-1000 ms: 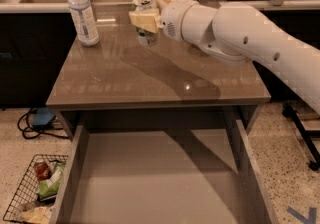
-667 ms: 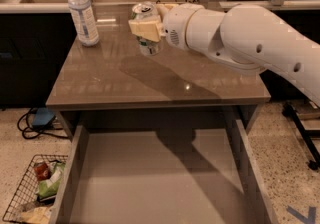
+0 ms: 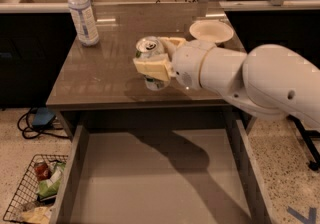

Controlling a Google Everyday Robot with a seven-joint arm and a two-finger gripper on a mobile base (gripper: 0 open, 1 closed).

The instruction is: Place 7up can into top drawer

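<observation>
The 7up can (image 3: 150, 47), white and green with a silver top, is held upright in my gripper (image 3: 156, 62). The cream fingers (image 3: 151, 69) are closed around its body. The can hangs above the front part of the grey-brown cabinet top (image 3: 95, 80), near its front edge. The top drawer (image 3: 155, 178) is pulled open below, wide and shallow with a bare flat bottom. My white arm reaches in from the right.
A clear water bottle (image 3: 82, 14) stands at the back left of the cabinet top. A white bowl (image 3: 211, 30) sits at the back right. A wire basket (image 3: 35, 188) with packets stands on the floor at the left of the drawer.
My gripper has carried the can from the back of the cabinet top forward toward its front edge and the open drawer. The bottle has not moved.
</observation>
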